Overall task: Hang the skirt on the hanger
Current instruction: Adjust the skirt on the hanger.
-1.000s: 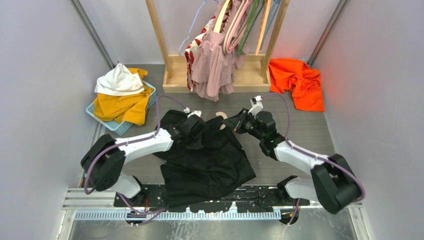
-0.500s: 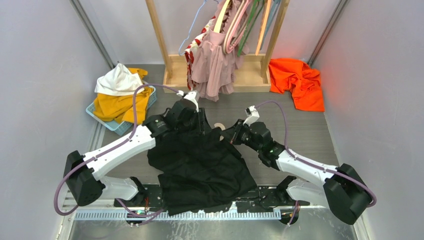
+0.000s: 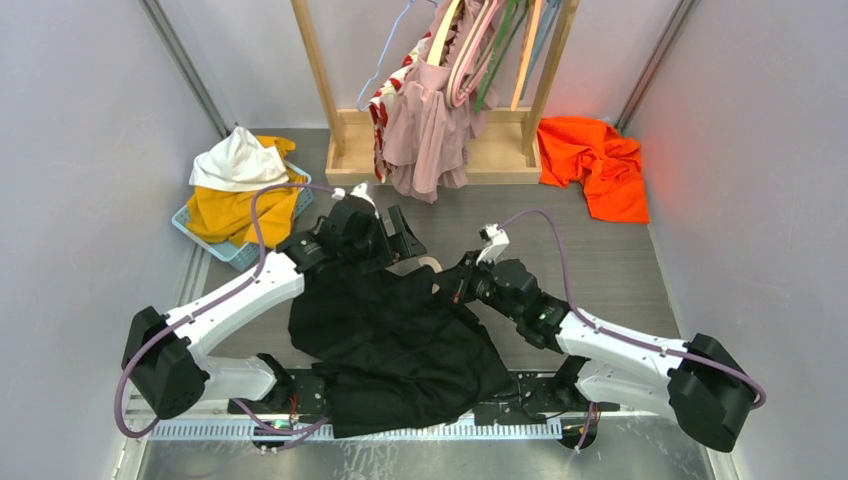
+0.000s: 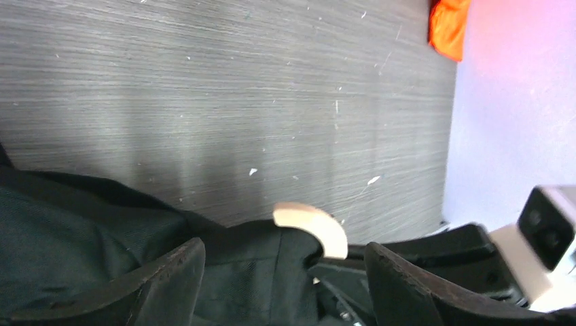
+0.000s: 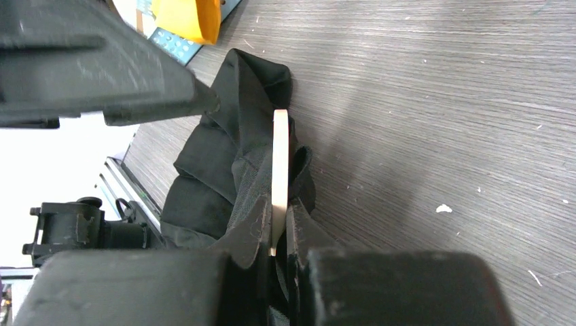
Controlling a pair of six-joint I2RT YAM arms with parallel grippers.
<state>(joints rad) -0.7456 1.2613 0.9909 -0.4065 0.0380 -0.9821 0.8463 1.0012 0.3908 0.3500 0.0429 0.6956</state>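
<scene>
Sprawling in a crumpled heap, the black skirt (image 3: 400,345) covers the middle of the grey table (image 3: 610,255), its near hem reaching down between the two arm bases. The right claw (image 3: 456,286) comes in from the right and is clamped on the wooden hanger (image 5: 280,163), pinching a fold of the skirt's dark cloth along with it. From that arm's wrist camera the hanger shows edge-on, a thin pale strip running out from between the closed fingers and up through bunched fabric. Seen from above, only the hanger's curved hook (image 4: 312,227) pokes clear at the skirt's far edge; the rest of it is hidden under the cloth. The left claw (image 4: 284,250) stands over that hook with its jaws spread wide apart, one finger on either side, gripping nothing. At the back of the table a wooden rack (image 3: 500,158) carries a pink garment (image 3: 425,135) and several coloured hangers (image 3: 490,60). An orange cloth (image 3: 595,165) lies bunched just right of the rack. A blue basket (image 3: 222,250) piled with yellow and white clothes (image 3: 240,185) sits at the far left.
</scene>
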